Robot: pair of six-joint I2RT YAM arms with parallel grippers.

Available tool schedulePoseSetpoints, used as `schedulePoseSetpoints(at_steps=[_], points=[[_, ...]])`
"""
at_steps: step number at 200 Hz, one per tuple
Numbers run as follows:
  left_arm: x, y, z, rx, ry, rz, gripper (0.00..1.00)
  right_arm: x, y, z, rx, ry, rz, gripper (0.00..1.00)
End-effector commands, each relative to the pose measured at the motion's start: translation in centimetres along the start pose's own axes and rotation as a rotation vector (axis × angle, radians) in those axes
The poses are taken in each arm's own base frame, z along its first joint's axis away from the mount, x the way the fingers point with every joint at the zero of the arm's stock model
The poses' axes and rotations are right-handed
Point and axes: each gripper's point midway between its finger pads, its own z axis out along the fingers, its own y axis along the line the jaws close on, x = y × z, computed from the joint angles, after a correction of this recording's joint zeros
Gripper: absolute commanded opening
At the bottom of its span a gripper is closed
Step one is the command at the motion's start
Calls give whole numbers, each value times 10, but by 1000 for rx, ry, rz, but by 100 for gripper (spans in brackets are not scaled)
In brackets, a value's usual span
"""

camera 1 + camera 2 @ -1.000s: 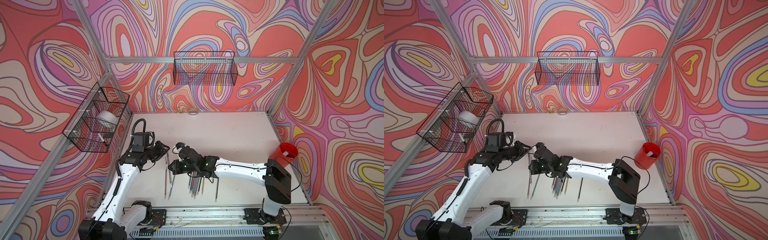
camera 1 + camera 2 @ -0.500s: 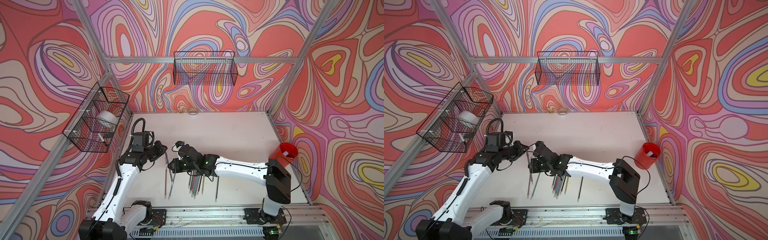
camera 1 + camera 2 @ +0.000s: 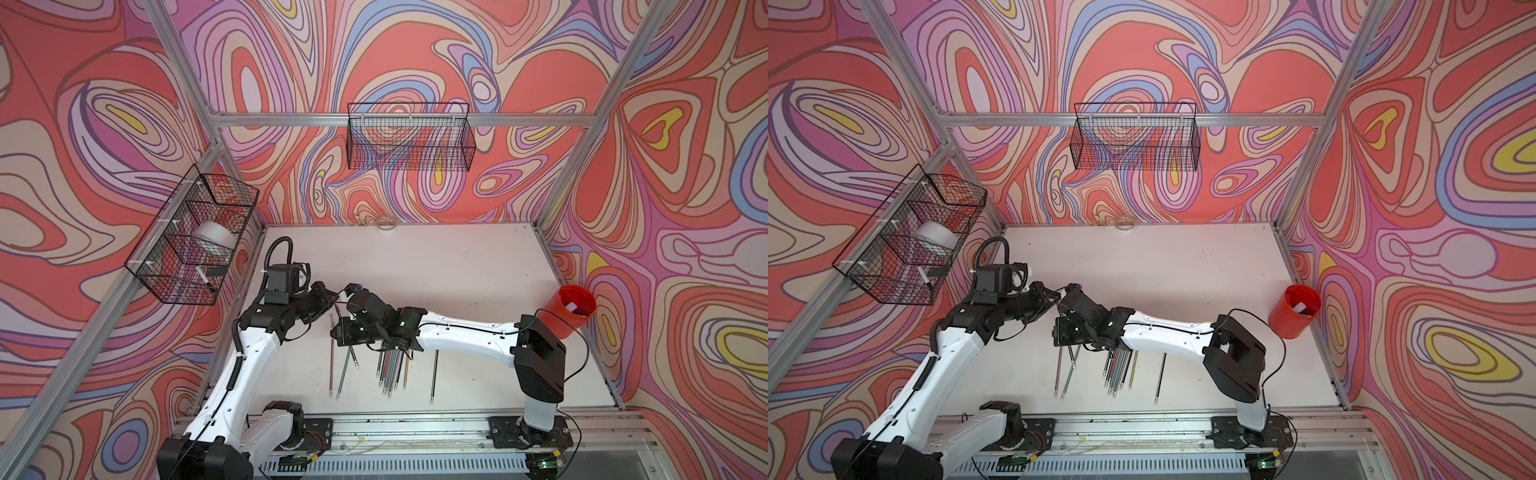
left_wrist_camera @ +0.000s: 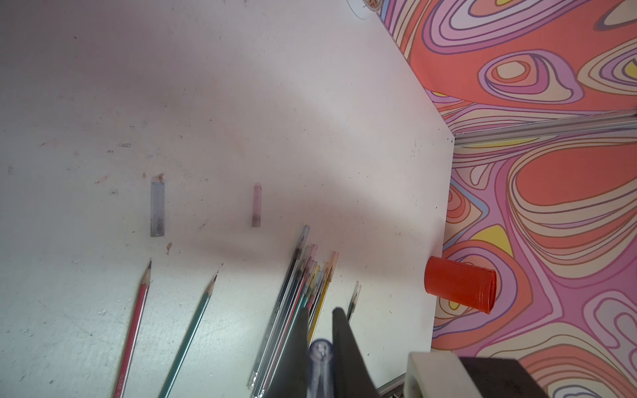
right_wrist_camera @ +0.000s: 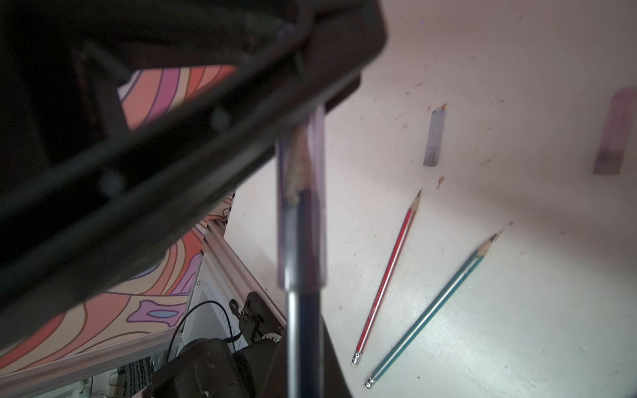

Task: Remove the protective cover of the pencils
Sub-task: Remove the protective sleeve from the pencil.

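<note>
Both grippers meet above the table's left side. In the right wrist view my right gripper [image 5: 303,339] is shut on a dark pencil [image 5: 305,320] whose tip sits inside a translucent bluish protective cover [image 5: 301,213]. My left gripper [image 4: 321,313] is shut on that cover's far end [image 4: 320,348]. In a top view the left gripper [image 3: 332,297] and the right gripper [image 3: 348,302] almost touch. A bare red pencil [image 4: 134,327] and a bare green pencil [image 4: 188,337] lie on the table. Two loose covers [image 4: 158,208] [image 4: 256,206] lie beyond them. A bundle of capped pencils [image 4: 296,303] lies beside them.
A red cup [image 3: 571,309] stands at the table's right edge. One capped pencil [image 3: 434,376] lies alone right of the bundle. A wire basket [image 3: 191,245] hangs on the left wall and another wire basket [image 3: 409,139] on the back wall. A small clear dish [image 3: 385,220] sits at the back edge.
The two grippers have drawn together. The left jaws, slightly apart a second ago, have closed on the cover over the held pencil's tip.
</note>
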Motion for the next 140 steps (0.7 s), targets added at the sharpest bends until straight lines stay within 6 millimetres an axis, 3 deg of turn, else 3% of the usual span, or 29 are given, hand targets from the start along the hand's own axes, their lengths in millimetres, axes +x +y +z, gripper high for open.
schedulePoseSetpoints(at_steps=[1,102,120,140], points=[[-8,7,1,-52,-28,21,6,1,-4,-5,14,-10,6,0],[-51,10,19,-182,-88,93,0,15,-21,-17,43,-11,45,0],[-54,14,26,-204,-77,95,0,18,-35,-19,122,-19,66,0],[-55,21,37,-230,-56,97,0,27,-69,-20,295,0,123,0]])
